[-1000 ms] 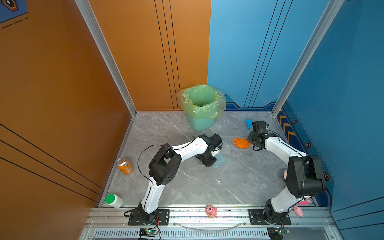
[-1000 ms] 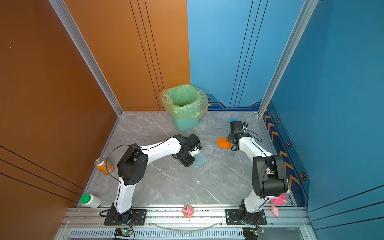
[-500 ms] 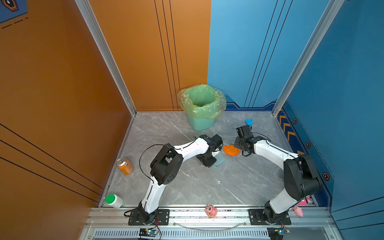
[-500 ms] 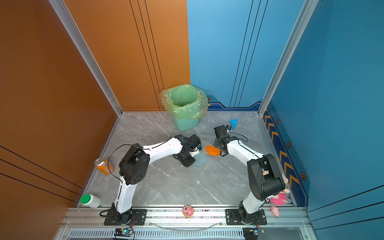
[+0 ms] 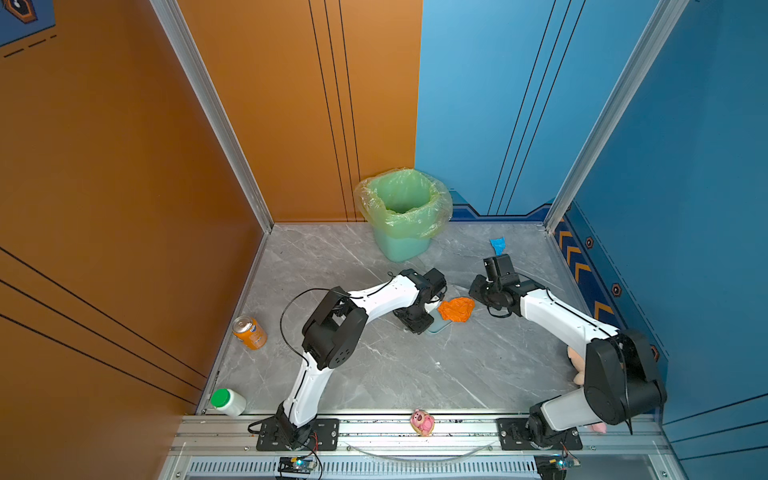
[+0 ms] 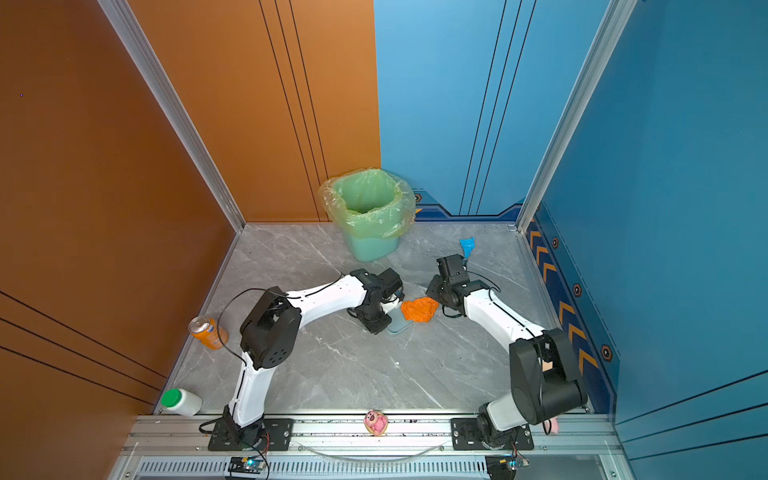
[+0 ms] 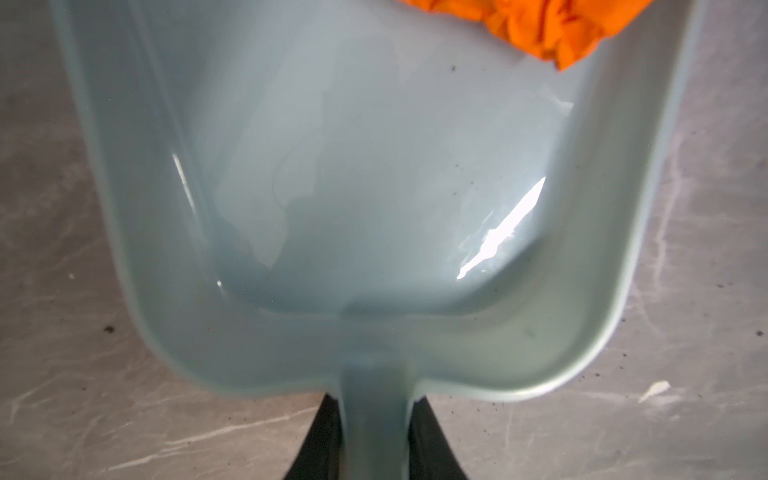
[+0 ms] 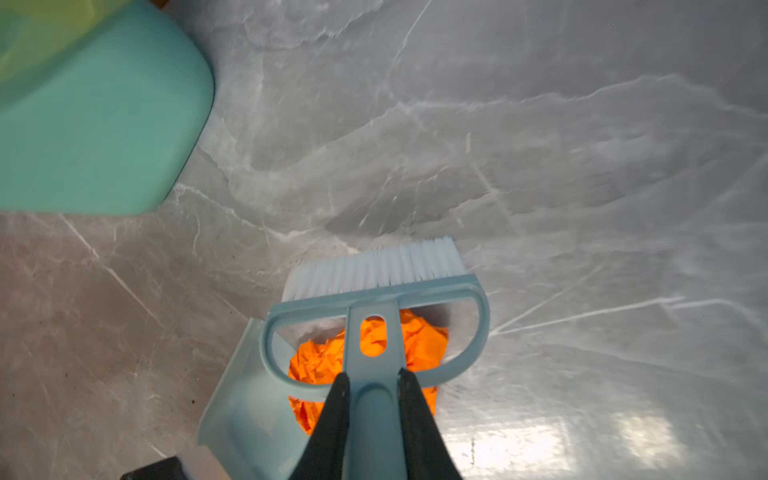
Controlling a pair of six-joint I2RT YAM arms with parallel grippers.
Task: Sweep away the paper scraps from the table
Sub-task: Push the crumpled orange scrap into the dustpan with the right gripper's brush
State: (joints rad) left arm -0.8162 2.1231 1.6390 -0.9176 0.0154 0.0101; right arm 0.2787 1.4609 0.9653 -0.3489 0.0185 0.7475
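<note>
Table [image 5: 415, 374] front open | orange scrap [image 5: 456, 309] at dustpan [image 5: 438, 327] lip | blue scrap [image 5: 497, 245] back-right

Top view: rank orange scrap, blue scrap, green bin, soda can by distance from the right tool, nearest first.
1. orange scrap, at centre, right beside the right tool.
2. blue scrap, toward the back right.
3. green bin, back centre.
4. soda can, far left edge.

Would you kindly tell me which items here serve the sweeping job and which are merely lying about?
In use: orange paper scrap, blue paper scrap, dustpan, brush, bin.
Lying about: orange can, green-capped bottle, pink plush toy.
</note>
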